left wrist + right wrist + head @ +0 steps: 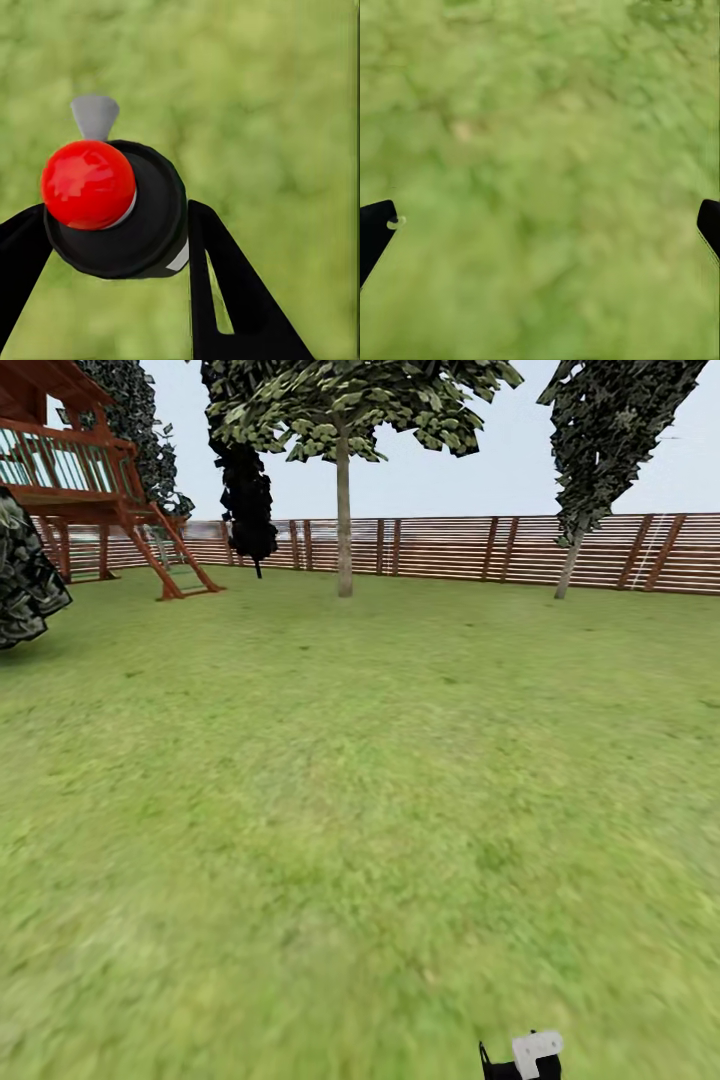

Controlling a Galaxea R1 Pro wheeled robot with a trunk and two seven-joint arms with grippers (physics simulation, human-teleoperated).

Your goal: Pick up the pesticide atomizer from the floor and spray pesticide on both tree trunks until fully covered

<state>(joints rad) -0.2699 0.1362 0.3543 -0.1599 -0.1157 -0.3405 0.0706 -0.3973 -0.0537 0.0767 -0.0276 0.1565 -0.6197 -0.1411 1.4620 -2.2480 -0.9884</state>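
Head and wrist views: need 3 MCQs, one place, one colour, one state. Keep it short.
1. Where does the pale-trunked tree stand?
A. before the far fence
B. beside the robot
C. under the play tower

2. What colour is the atomizer's round top?
A. blue
B. red
C. yellow

3. How is the right gripper?
A. shut on the atomizer
B. shut on a branch
C. open over grass

Key: 1 A, its trunk rises just before the slat fence. 2 B, a red ball caps the black body between the left gripper's fingers. 3 C, its fingertips sit far apart, lawn between them.
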